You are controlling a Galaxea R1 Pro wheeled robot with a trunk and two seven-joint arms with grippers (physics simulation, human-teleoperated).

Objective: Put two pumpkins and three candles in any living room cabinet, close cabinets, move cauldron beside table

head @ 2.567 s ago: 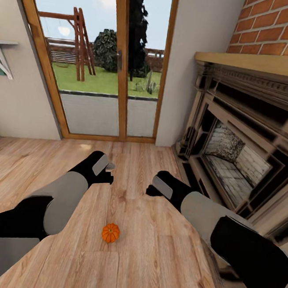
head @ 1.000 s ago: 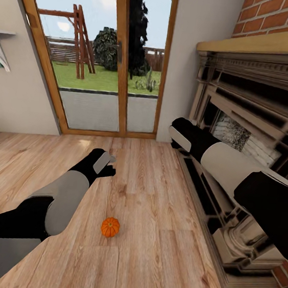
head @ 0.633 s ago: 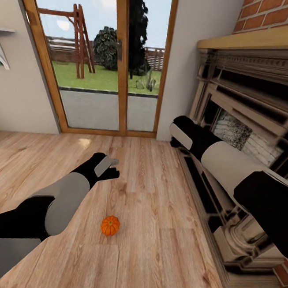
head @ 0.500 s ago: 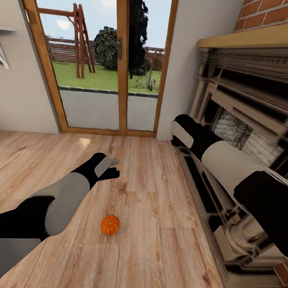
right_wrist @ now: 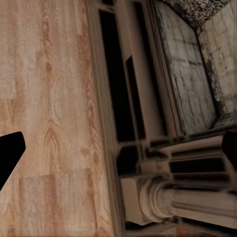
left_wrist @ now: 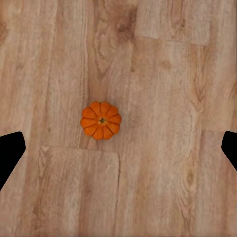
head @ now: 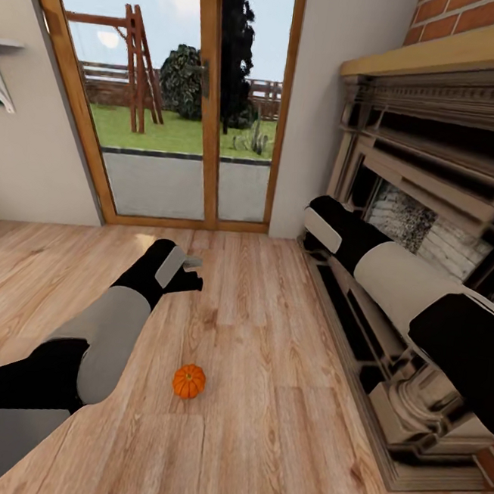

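I've got one pumpkin (head: 189,381) on the plank floor (head: 272,440), lower centre of the head frame, sitting upright and alone. In the left wrist view it's just left of centre (left_wrist: 101,120), stem up, between the two dark fingertips at the frame edges.

Left gripper (head: 190,271) hangs over the floor, mid-left of the head frame, farther up the frame than the pumpkin. Jaws spread wide, holding nothing; the wrist view puts the fingertips (left_wrist: 10,155) far apart, well clear of the pumpkin on both sides.

Right gripper: the arm (head: 395,282) is raised across the right of the head frame, with the gripper tip hidden behind the wrist. Right wrist view shows fingertips (right_wrist: 9,154) at opposite edges, so wide open and empty, looking down at the fireplace surround (head: 432,221) and its column base (right_wrist: 158,197).

Risks as I see them:
- Pumpkin is round and ribbed; an off-centre close could squirt it sideways across the floor.
- Descending too far drives the fingertips into the planks.
- Right arm is close to the fireplace; any base turn or trunk bend could clip it.
- No cabinet or candles in frame, so carry path is unknown.
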